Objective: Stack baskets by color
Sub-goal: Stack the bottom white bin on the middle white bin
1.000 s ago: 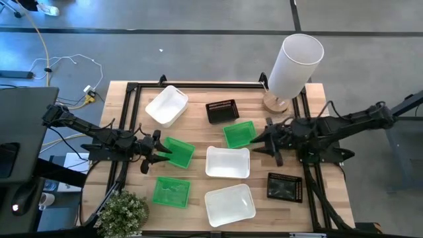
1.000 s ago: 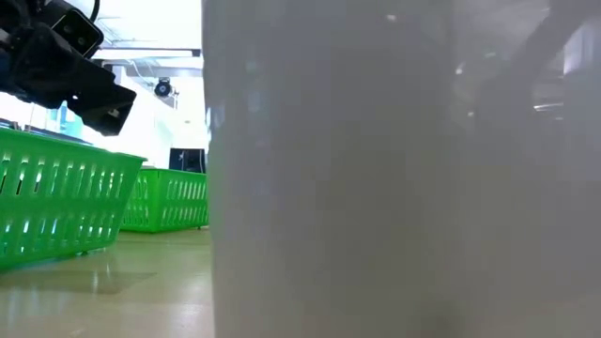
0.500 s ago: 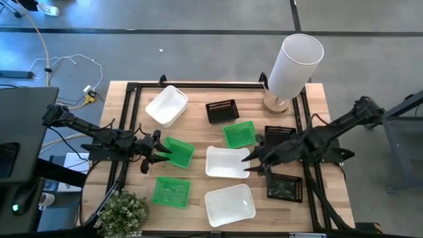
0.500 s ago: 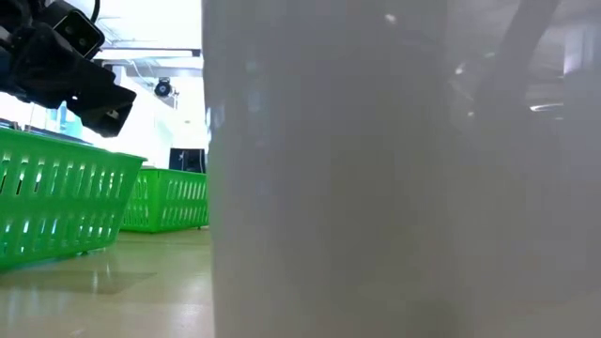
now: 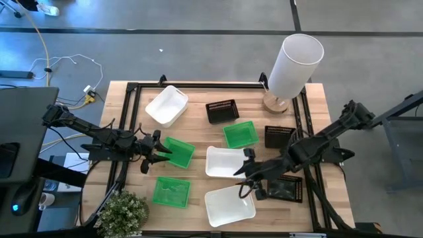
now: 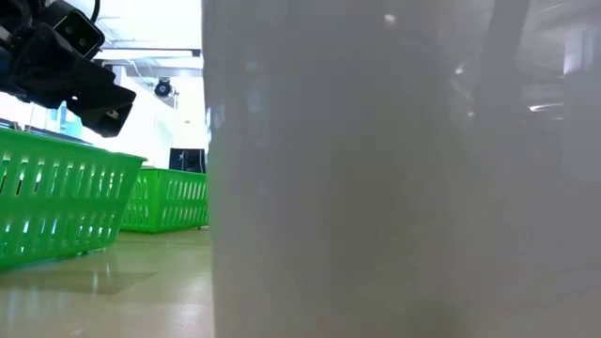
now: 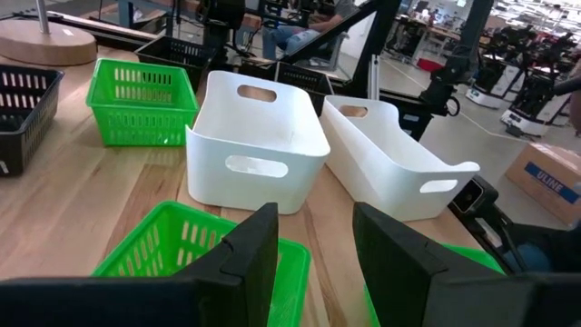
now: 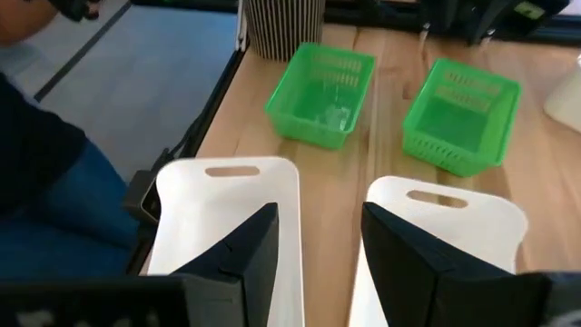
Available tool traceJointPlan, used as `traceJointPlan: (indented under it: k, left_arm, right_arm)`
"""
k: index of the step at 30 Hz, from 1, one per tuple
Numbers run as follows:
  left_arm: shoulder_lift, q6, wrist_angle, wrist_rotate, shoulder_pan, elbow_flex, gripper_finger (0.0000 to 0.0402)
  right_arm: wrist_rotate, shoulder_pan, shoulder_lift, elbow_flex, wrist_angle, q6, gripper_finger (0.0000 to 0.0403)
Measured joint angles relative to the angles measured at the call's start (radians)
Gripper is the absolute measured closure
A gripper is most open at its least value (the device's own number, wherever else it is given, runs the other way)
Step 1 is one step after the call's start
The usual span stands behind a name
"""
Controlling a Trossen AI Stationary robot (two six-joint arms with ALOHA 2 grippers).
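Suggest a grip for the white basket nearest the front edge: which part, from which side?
Take the front white basket by its thin right-hand end wall, probably from above, one finger inside and one outside. It sits upright and open-topped, and that wall has a handle slot under the rim. The right gripper hangs open just above that end; the middle white basket is close behind.

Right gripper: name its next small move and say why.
Probably lower onto the near white basket's rim and close. The right gripper hangs open over the gap between that basket and the middle white basket, holding nothing, and no white baskets are stacked yet.
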Motion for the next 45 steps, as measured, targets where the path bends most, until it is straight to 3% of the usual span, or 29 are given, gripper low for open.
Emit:
traceJointPlan:
  k: [26, 45]
  left_arm:
    - [0.0, 0.003, -0.001, 0.0, 0.0, 0.0, 0.0268]
    - [0.0, 0.003, -0.001, 0.0, 0.0, 0.0, 0.0268]
  right_arm:
    - [-0.084, 0.0, 0.232, 0.0, 0.022, 0.005, 0.0256]
    - [-0.039, -0.003, 0.352, 0.0, 0.062, 0.008, 0.0256]
